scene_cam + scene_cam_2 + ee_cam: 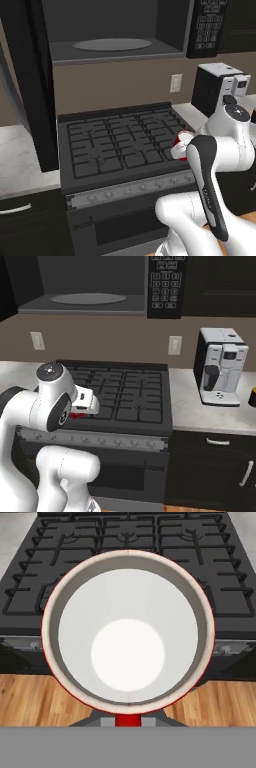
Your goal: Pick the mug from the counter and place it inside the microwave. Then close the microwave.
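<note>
Left base view: one mug (181, 145), red, right of centre, mostly behind the arm, over the stove's (120, 142) front right edge. One microwave (117, 30) open, top.
Right base view: red sliver under the gripper (80, 411), lower left.
Hand view: the mug fills the centre, gripper clenched on its handle.

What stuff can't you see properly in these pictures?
- Gripper: in the hand view the mug covers its fingertips; shut on the mug's handle.
- Mug's outside and handle: in the left base view the arm hides most of it.
- Microwave keypad: labels too small to read.
- Microwave door: cut off by the left base view's edge.
</note>
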